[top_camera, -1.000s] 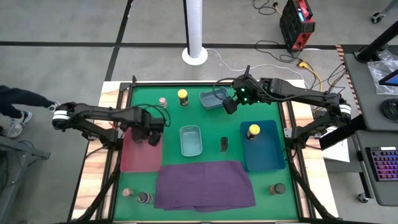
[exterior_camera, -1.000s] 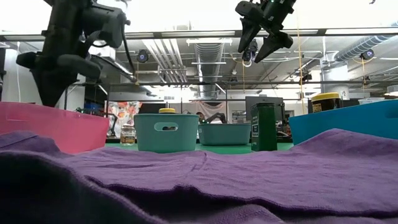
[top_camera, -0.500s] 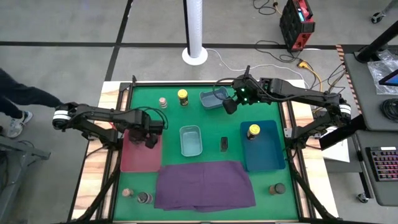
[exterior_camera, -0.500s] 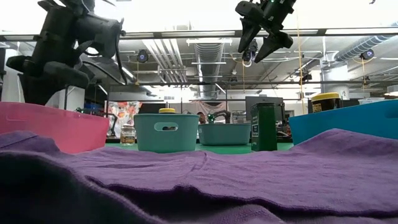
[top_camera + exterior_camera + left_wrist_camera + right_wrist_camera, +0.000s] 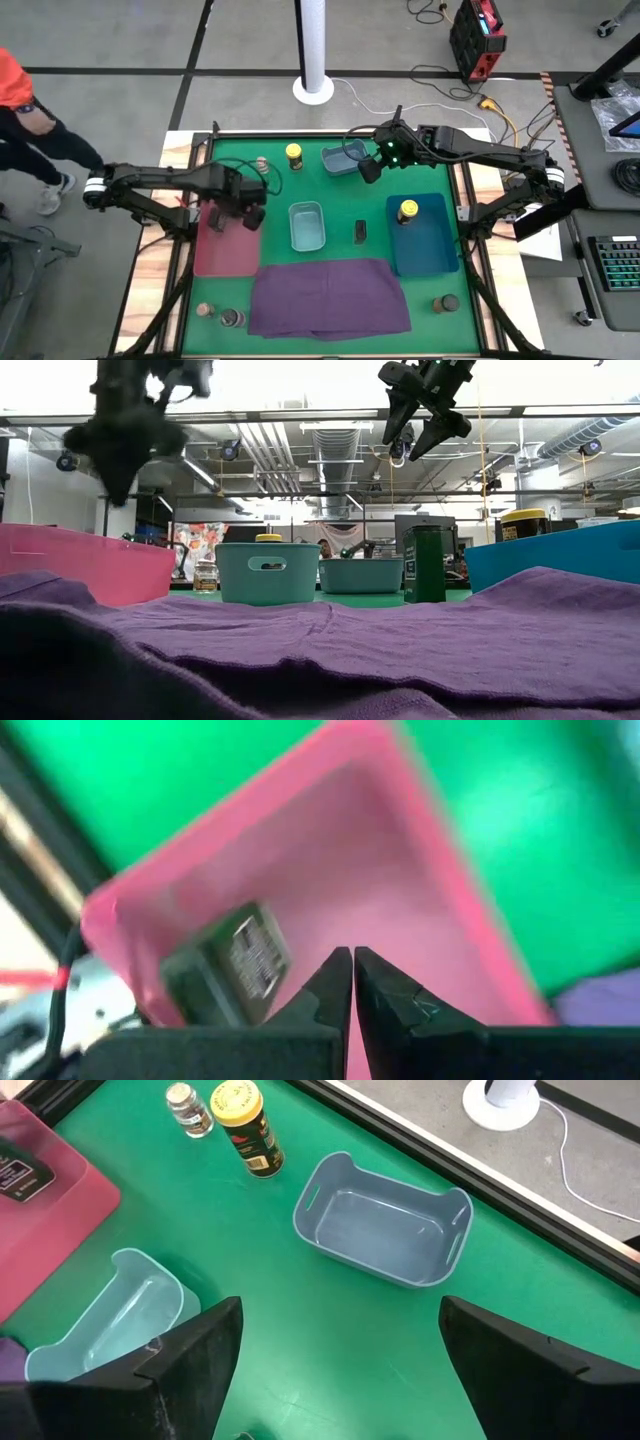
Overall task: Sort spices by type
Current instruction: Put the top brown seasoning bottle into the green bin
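The table top [image 5: 340,215] is matt green, felt-like, edged at nine and three o'clock with pale bare wood [image 5: 160,290]. The trays — pink [image 5: 225,250], blue [image 5: 425,245], grey-blue [image 5: 385,1240] — look like smooth plastic with a dull sheen. The purple cloth [image 5: 400,650] at six o'clock is a soft, napped weave. One jar [image 5: 248,1128] — glossy, yellow plastic lid.

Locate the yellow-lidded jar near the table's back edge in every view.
High view: yellow-lidded jar at the back, left of the grey bin.
Low view: only its lid shows over the teal bin.
Right wrist view: beside the grey bin.
Left wrist view: not in it.
Shared landmark: the grey bin.
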Controlling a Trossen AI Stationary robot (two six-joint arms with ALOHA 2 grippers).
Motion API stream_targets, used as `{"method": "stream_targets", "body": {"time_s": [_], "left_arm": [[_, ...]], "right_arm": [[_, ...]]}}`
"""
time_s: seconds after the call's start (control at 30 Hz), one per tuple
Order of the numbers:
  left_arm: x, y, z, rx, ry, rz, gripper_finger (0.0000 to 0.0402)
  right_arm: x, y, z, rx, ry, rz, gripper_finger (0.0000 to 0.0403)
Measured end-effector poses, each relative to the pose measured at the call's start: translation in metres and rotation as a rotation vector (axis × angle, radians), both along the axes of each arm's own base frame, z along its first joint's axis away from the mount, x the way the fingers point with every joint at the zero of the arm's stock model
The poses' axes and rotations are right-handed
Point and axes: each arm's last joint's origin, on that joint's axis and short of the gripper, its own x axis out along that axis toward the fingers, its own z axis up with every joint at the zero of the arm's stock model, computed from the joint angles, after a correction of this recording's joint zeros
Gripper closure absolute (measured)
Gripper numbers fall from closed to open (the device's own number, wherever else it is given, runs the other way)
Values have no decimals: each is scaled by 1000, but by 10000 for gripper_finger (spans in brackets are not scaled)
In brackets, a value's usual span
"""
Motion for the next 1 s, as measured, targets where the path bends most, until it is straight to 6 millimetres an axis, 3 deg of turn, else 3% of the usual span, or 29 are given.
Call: {"method": "stream_targets", "body": {"time_s": [0.23,0.4,0.57,0.77,1.0], "left_arm": [[16,18,46,63,-182,-208,401],[19,34,59,95,-247,-508,401],[19,60,40,80,-357,-721,401],[8,94,19,106,-367,-686,401],[-6,124,17,202,-325,-738,401]], "right_arm": [[0,0,0,12,-9,-18,76],[0,0,0,13,-9,-17,78],[0,0,0,10,-6,-10,76],[0,0,0,28,-19,-33,77],[0,0,0,37,-28,-60,80]]}}
